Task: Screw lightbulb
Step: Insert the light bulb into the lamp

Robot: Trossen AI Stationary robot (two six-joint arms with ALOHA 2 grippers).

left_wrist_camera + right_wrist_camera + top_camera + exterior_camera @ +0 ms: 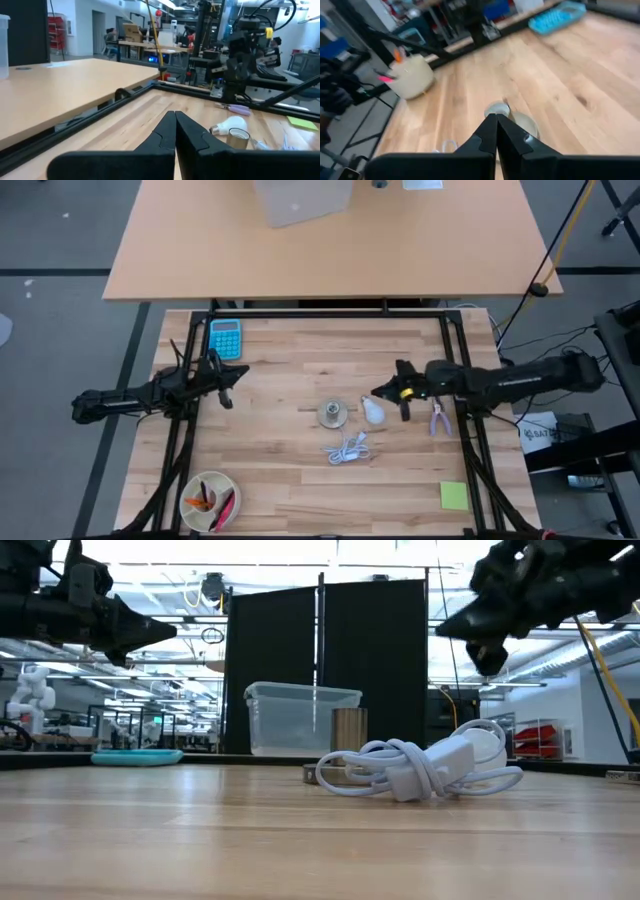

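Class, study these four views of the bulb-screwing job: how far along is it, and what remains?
Done: nothing visible yet. The lightbulb lies on its side on the table, next to the socket disc, not screwed in. In hand: nothing; the right gripper hovers shut well above the table, and the left gripper waits shut, far off. Left: grasp the bulb, bring it to the socket, screw it in.

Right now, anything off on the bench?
Nothing damaged or spilled. The lightbulb lies on its side beside the socket, not screwed in. The cable sits in a loose tangle nearby. Both the left gripper and right gripper are shut, empty.
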